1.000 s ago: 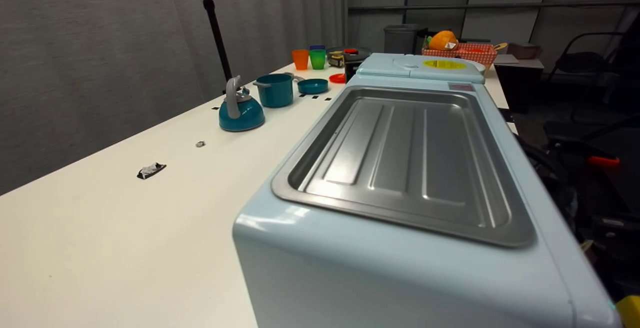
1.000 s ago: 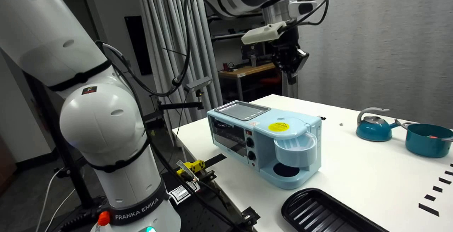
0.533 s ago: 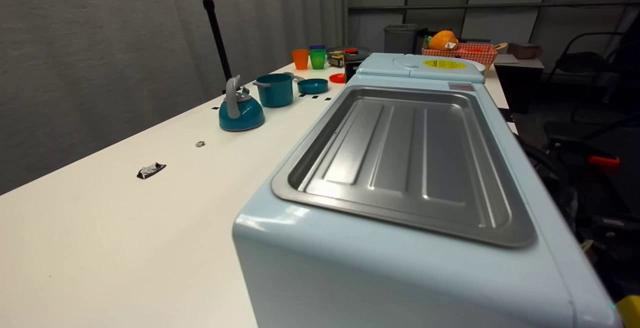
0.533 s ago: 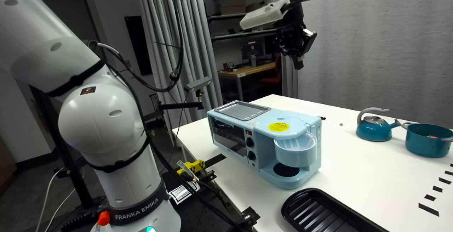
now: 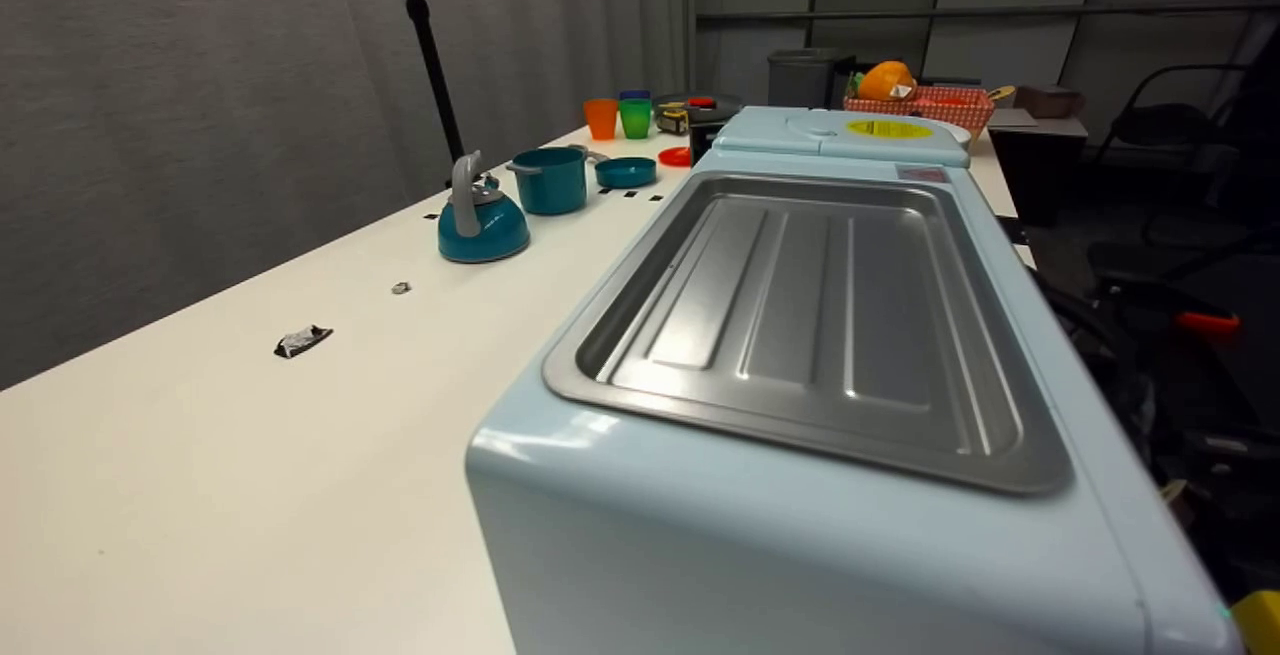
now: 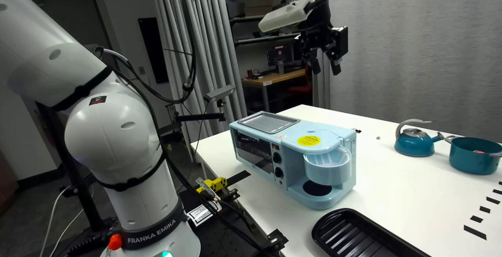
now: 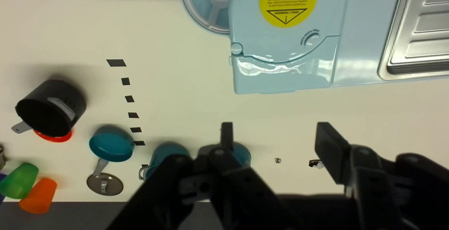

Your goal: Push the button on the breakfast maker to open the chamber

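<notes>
Toward the top of the frame, right of centre, a black two-finger gripper [image 6: 326, 69] hangs from a white jointed robot arm [image 6: 110, 131] in an exterior view, pointing down and well above the white tabletop [image 6: 392, 194]. Its jaws stand wide — in the wrist view two dark, blurred fingers [image 7: 330, 152] show at the bottom of the frame, with a broad strip of tabletop and a small square grey scrap [image 7: 277, 160] between them.

Below the gripper and well apart from it, the large pale blue boxy breakfast maker [image 6: 292, 157], with rounded edges, sits at the middle of an exterior view. It takes up the upper right of the wrist view, where a small round pale blue button [image 7: 312, 40] is set in its glossy pale blue lid [image 7: 273, 40], near a round yellow warning sticker [image 7: 288, 0]; button and fingers are well apart. From under the lid juts a round pale blue filter basket [image 7: 207, 8] — visible at the upper middle of the wrist view. A recessed, ribbed grey metal tray [image 5: 800, 315] fills the right centre of an exterior view.

Toward the right edge of an exterior view, a grey-handled round teal kettle [image 6: 414, 147] stands just beside a deep teal pot [image 6: 472, 159], and a long black ribbed pan [image 6: 355, 235] lies at the lower right. Along the left of the wrist view are a black cylindrical pot [image 7: 51, 109], a shallow teal pan [image 7: 111, 144], and a green cup [image 7: 19, 181] just beside an orange cup [image 7: 38, 195].
</notes>
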`<act>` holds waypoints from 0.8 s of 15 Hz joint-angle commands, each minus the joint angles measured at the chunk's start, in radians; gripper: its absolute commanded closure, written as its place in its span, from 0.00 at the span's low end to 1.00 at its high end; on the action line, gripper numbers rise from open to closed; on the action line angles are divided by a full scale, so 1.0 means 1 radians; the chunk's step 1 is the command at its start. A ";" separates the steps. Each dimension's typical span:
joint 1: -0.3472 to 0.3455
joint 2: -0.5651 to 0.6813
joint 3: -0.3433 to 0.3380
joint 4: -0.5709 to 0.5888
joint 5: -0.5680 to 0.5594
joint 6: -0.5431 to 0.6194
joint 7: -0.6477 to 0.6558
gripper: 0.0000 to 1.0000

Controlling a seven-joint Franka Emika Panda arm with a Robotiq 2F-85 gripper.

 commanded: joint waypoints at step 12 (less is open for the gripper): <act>-0.005 -0.045 0.004 -0.041 0.004 -0.002 -0.003 0.00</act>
